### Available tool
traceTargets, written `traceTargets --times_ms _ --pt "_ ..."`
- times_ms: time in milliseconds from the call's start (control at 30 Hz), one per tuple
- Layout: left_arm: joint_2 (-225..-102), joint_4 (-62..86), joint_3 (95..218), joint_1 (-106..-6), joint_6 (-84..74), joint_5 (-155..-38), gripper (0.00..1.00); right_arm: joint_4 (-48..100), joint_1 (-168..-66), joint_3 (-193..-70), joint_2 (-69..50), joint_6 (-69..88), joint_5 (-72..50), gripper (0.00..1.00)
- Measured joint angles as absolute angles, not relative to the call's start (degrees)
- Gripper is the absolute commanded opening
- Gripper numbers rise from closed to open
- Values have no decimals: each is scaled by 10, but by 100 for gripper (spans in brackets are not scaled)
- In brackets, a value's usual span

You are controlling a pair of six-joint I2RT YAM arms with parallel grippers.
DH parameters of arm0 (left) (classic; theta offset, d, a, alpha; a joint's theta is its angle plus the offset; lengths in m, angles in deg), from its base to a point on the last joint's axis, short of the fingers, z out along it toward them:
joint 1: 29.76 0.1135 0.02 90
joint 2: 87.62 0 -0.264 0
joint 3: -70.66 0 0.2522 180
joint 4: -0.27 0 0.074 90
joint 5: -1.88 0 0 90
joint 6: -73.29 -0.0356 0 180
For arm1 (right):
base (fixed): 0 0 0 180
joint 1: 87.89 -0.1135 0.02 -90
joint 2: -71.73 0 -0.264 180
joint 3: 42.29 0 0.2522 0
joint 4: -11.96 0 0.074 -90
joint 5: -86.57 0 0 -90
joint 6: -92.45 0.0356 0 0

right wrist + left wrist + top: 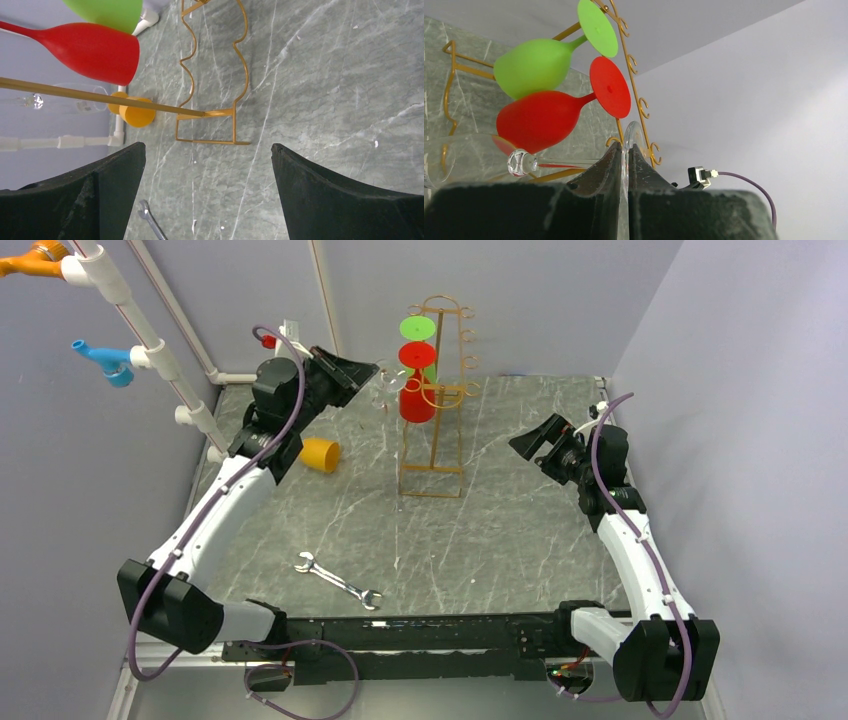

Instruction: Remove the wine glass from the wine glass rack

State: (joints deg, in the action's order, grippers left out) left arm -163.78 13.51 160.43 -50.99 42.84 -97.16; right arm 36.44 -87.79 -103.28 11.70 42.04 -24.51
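Note:
The gold wire wine glass rack stands at the back middle of the table. A green wine glass and a red wine glass hang on it. A clear wine glass lies sideways at the rack's left side, bowl to the left in the left wrist view. My left gripper is shut on the clear glass's round foot, right beside a rack hook. I cannot tell whether the foot still touches the rack. My right gripper is open and empty, right of the rack, over bare table.
An orange cup lies on its side left of the rack. A metal wrench lies near the front. A white pipe frame with blue and orange fittings runs along the left wall. Walls close in on three sides.

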Motion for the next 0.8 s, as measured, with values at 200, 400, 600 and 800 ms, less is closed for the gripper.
traceTargets --times_ms 200,400,600,800 --pt "-1624 134 1589 -499 432 -970 0 364 -878 -1033 117 421 -245 98" --pt "-1597 133 1572 -479 431 -975 0 364 -878 -1033 117 423 -246 98" --pt "-1559 119 1535 -450 430 -1009 0 350 -878 -1023 125 435 -267 98" --pt "-1521 117 1504 -411 429 -1054 0 307 -878 -974 177 457 -313 99"
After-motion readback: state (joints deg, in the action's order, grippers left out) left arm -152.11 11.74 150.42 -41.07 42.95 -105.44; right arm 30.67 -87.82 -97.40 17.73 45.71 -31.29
